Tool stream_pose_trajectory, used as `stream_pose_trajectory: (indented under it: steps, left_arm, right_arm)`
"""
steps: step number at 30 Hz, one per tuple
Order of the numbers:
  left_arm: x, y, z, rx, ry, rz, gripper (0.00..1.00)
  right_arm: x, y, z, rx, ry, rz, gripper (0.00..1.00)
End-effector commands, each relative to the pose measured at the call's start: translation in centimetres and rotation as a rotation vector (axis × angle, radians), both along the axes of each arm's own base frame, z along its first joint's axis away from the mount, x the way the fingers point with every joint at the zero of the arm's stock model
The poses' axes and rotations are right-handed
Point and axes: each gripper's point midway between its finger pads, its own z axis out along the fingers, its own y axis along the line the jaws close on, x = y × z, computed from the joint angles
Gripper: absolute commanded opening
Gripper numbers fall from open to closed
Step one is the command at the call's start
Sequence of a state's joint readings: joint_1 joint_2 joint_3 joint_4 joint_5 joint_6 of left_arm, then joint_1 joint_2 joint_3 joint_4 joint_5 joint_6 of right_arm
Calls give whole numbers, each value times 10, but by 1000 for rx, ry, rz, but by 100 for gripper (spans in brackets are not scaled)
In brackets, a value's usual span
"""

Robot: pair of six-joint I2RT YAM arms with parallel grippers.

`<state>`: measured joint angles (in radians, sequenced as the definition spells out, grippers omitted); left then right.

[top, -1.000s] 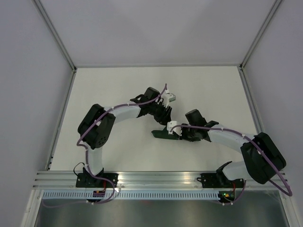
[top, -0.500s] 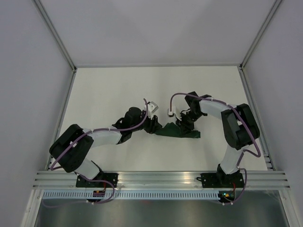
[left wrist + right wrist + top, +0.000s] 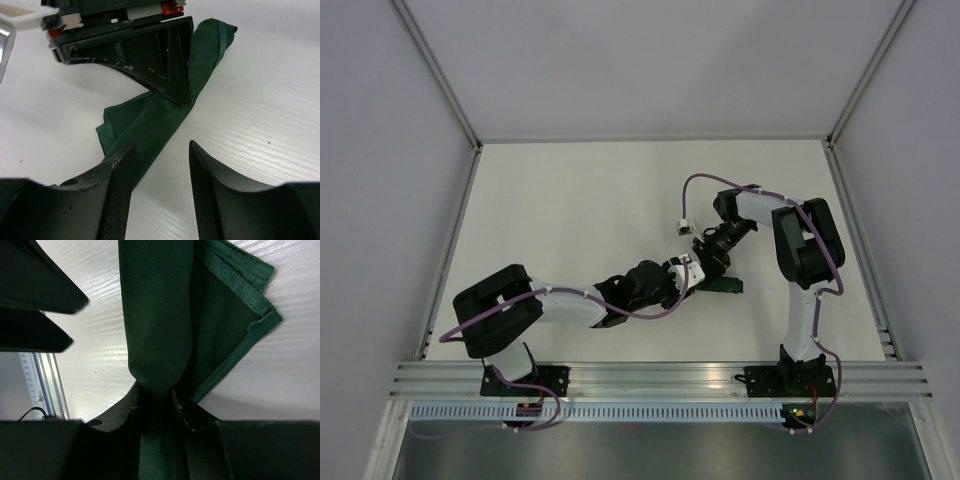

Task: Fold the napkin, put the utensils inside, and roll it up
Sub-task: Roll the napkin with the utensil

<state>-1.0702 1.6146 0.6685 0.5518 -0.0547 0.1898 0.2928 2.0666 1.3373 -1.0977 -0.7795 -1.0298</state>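
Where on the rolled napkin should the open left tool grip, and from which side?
Likely the free rolled stretch of the napkin, clear of where the right tool pinches it. The roll is narrow and lies flat, so the left tool should straddle its width from above, avoiding the loose flap.

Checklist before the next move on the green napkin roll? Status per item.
1. Right claw grips the dark green fabric napkin: ok, cloth pinched between its fingers.
2. Left claw free: ok, open, white table showing in the gap; the roll passes beside one finger.
3. Roll tight: not ok, a flat hemmed corner lies loose beside it.
4. Fork inside roll: cannot tell, none visible in any view.
5. Claws clear of each other: cannot tell, very close at the napkin.
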Motion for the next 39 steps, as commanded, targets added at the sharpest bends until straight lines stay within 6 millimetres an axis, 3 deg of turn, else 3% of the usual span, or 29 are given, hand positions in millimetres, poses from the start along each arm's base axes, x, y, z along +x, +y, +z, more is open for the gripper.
stream_pose_trajectory:
  steps: [1,4,10,25,29,32,35,39]
  left_arm:
    - [16,-13,4,88,-149,-23,52]
    - [17,-22,2,129,-194,-59,53]
    - [11,-31,-22,215,-199,-154,53]
    - [4,-34,-63,312,-97,-216,51]
    - [4,-31,-72,334,-22,-228,39]
    - [0,-30,-79,344,29,-251,23]
    - [-6,-30,-85,359,91,-280,14]
    - [-17,-24,-97,398,195,-327,7]
  right_arm:
    - [-7,-17,-37,-84,18,81,21]
    - [-4,-16,-38,-84,29,78,21]
    - [-4,-15,-41,-91,43,81,21]
    - [-1,-15,-44,-92,59,75,23]
    - [-1,-15,-42,-89,57,72,25]
    - [0,-16,-41,-88,56,67,29]
    - [1,-15,-39,-80,50,63,36]
    - [5,-13,-32,-66,37,42,57]
